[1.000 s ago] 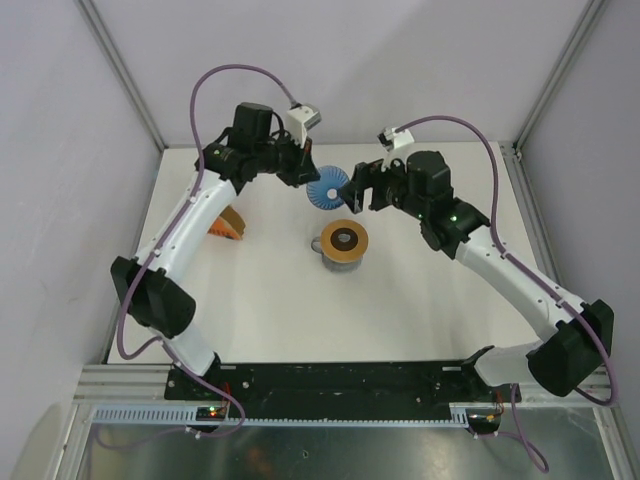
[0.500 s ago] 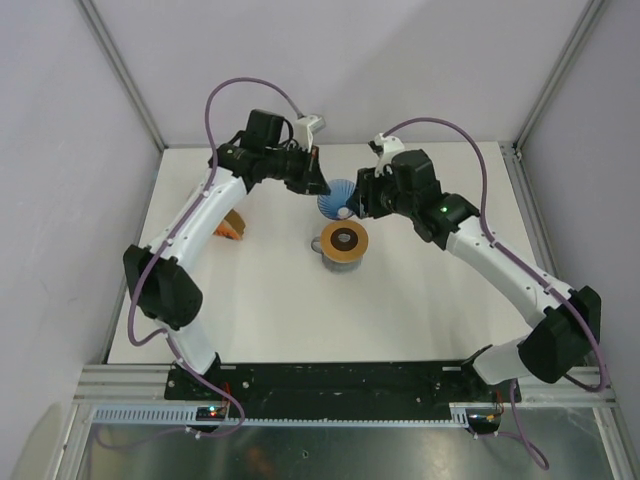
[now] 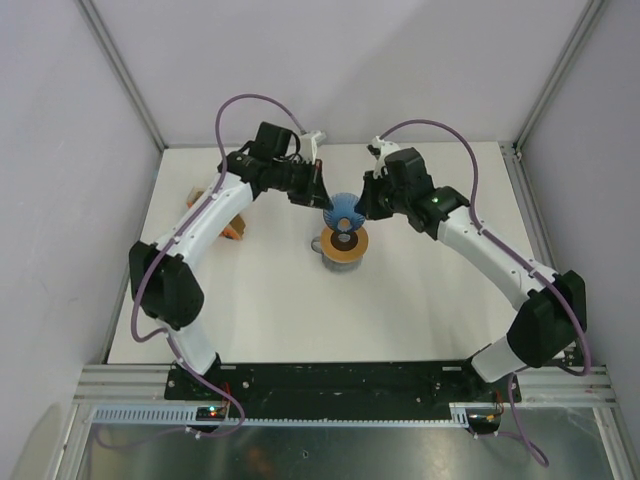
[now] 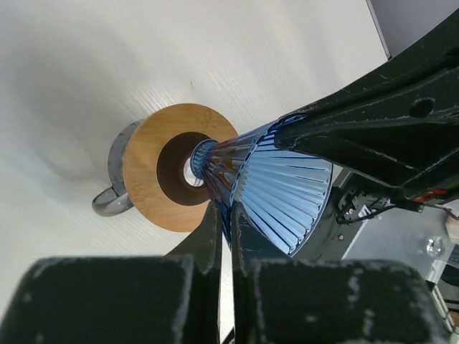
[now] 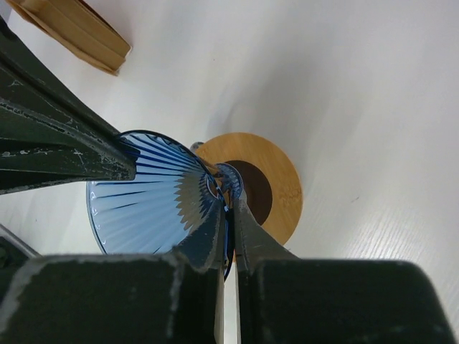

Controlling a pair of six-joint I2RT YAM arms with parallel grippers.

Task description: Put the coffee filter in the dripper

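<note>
The dripper (image 3: 343, 213), a translucent blue ribbed cone, hangs tilted just above the flat wooden ring (image 3: 347, 245) that lies on the grey mug (image 3: 324, 247). Its narrow end points at the ring's dark hole (image 4: 179, 172). My left gripper (image 4: 228, 215) is shut on the dripper's wall (image 4: 287, 193) from one side. My right gripper (image 5: 229, 208) is shut on the opposite wall (image 5: 150, 201) near the wide rim. In the top view the left gripper (image 3: 325, 200) and right gripper (image 3: 362, 208) flank the cone. The coffee filter cannot be made out on its own.
An orange box-like holder (image 3: 232, 224) stands at the left of the table, partly hidden by the left arm; the right wrist view shows the holder (image 5: 72, 32) at top left. White walls and metal frame posts enclose the table.
The right gripper has shut on the dripper. The left arm has lowered the dripper to just above the wooden ring.
</note>
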